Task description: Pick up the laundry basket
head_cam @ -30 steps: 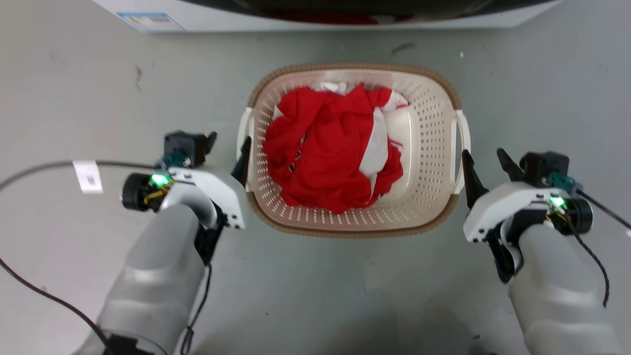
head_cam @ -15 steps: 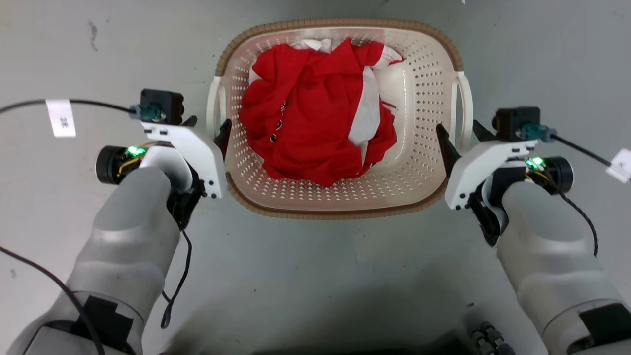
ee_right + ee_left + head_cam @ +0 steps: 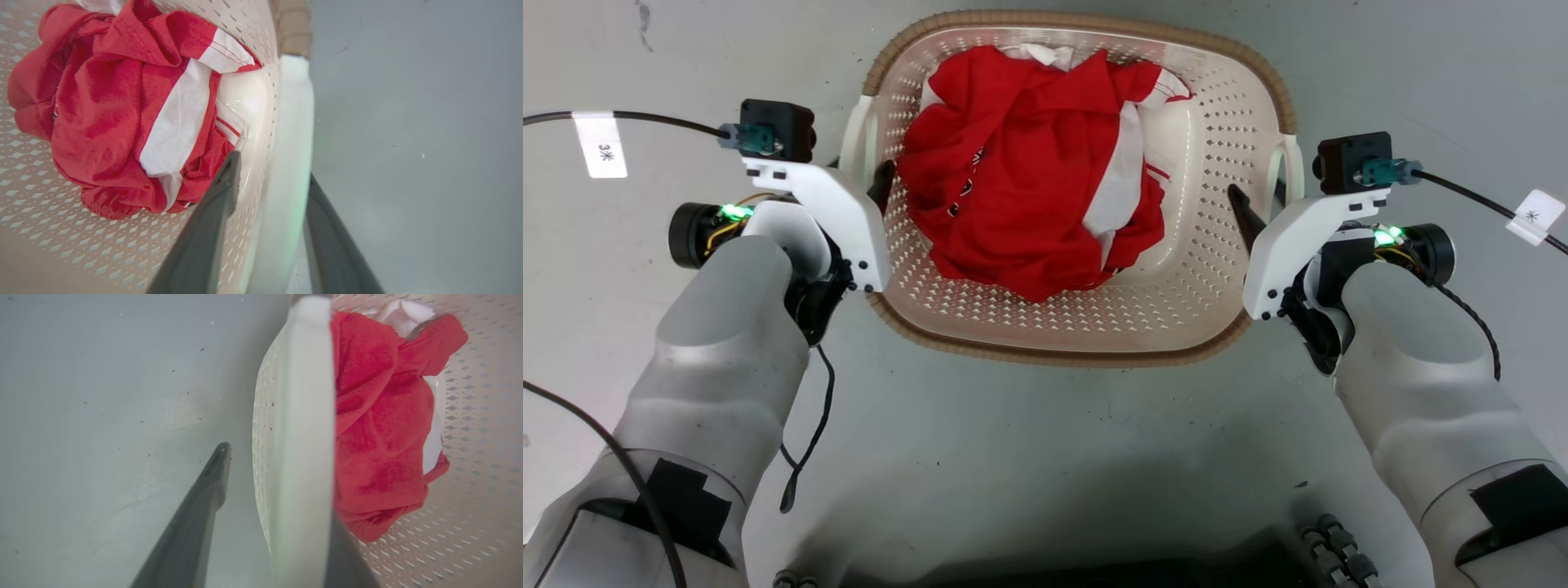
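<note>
so the laundry basket (image 3: 1217,269) sits on the floor (image 3: 1045,457) square between both arms, long axis left-to-right, left gripper (image 3: 858,170) and right gripper (image 3: 1260,196) each spread open astride a white handle (image 3: 852,135), nothing pinched yet

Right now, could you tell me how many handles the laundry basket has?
2: the left handle between the left fingers, the right handle between the right fingers.

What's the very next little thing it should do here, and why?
Probably close both: the left end effector straddles the left handle of the laundry basket, the right end effector straddles the right handle, jaws open, gripping nothing yet.
</note>
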